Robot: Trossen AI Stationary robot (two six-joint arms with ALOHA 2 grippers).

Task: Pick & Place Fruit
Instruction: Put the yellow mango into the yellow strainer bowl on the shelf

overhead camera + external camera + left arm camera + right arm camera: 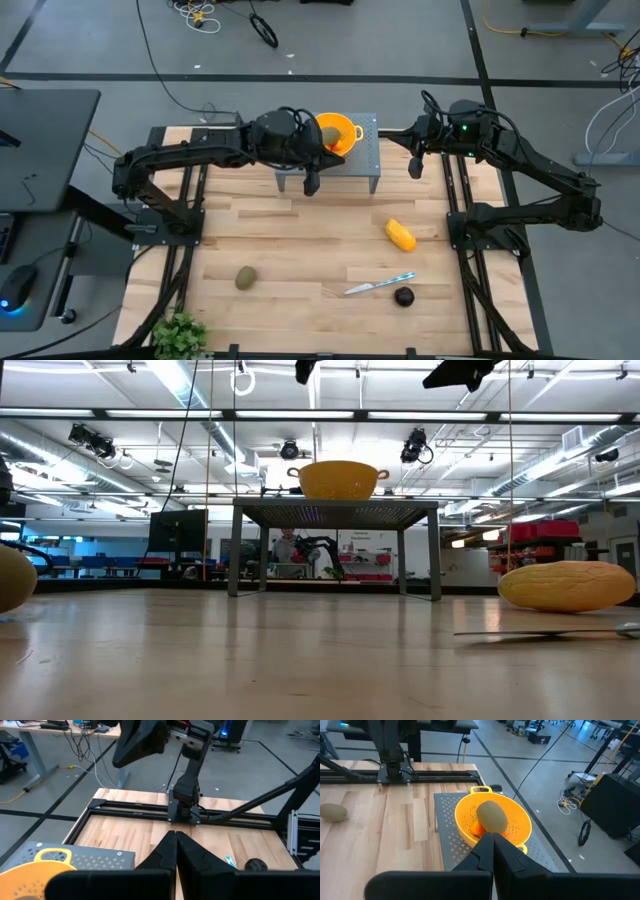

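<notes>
A yellow two-handled bowl (338, 132) stands on a grey perforated stand (362, 160) at the table's far middle. An olive-brown oval fruit (492, 817) lies in the bowl on top of small orange pieces (479, 829). On the table lie another olive-brown oval (245, 278), a yellow-orange oblong (400, 235) and a dark round fruit (403, 296). My left gripper (312, 184) hangs shut and holds nothing above the stand's near edge, just in front of the bowl. My right gripper (417, 168) hangs shut and holds nothing, just right of the stand.
A slim knife (380, 285) with a pale blue handle lies between the yellow-orange oblong and the dark round fruit. A small green plant (180, 335) sits at the near left corner. Black frame rails (185, 230) run along both table sides. Bare wood lies in the table's middle.
</notes>
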